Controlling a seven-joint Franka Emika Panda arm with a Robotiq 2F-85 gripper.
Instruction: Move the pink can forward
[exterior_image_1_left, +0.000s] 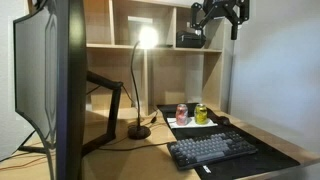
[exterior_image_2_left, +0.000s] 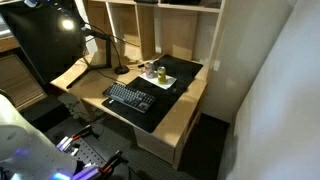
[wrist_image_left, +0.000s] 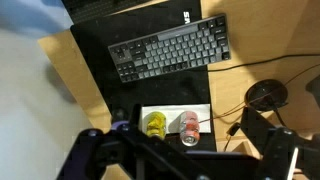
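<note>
The jaws of the gripper (exterior_image_1_left: 222, 15) appeared parted and empty, held high over the desk (wrist_image_left: 85, 85). Well below them, almost straight beneath in the wrist view, the pink can (wrist_image_left: 189, 126) was seen upright, long axis vertical, just beside the yellow-green can (wrist_image_left: 155, 124) on a white mat (wrist_image_left: 172, 109). One can of each colour was counted, one arm, and farther out one keyboard (wrist_image_left: 170, 50)

The pale wooden counter (wrist_image_left: 270, 40) carries a large black mat (wrist_image_left: 200, 85) that covers much of its top. A dark keyboard (wrist_image_left: 168, 48) and a white tray (wrist_image_left: 176, 109) lie on the mat, apart from each other. Just beside the mat, on bare wood, stands the round black lamp base (exterior_image_1_left: 138, 131).
</note>
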